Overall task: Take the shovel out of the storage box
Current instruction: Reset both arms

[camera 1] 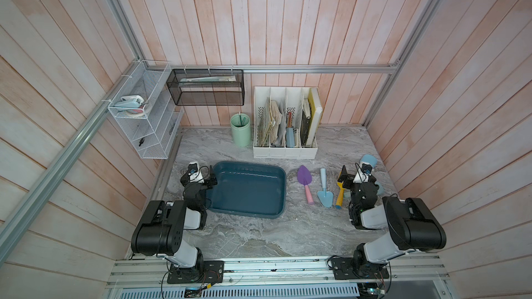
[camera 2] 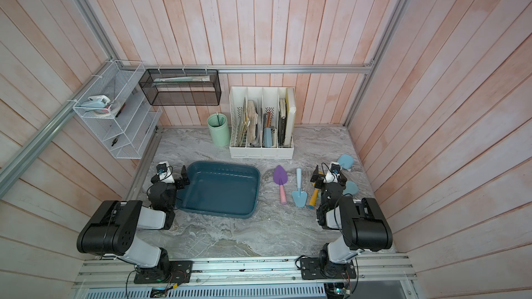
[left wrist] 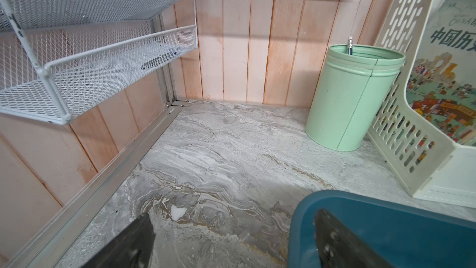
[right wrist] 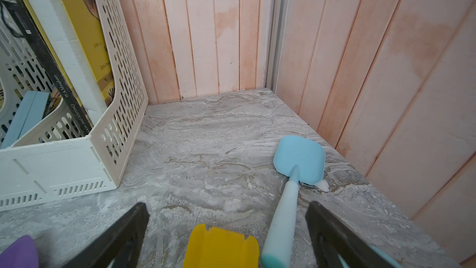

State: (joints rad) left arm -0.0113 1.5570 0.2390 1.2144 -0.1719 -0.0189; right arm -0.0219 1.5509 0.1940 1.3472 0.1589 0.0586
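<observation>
Judging by the bare storage box (camera 1: 247, 194), every shovel is left to lift: the shovels (camera 1: 325, 197) lie on the bench (camera 1: 259, 234) beside it. Left gripper (camera 1: 212, 179) and right gripper (right wrist: 228, 206) gape wide, empty, so raise them straight without nudging anything.

One teal storage box (camera 1: 247, 194), at least four toy shovels (camera 1: 302, 175) (camera 1: 325, 197) (camera 1: 339, 198) (camera 1: 368, 159), one file organiser (camera 1: 285, 152), one pen cup (camera 1: 240, 135), two mesh racks (camera 1: 144, 127) (camera 1: 207, 96).
</observation>
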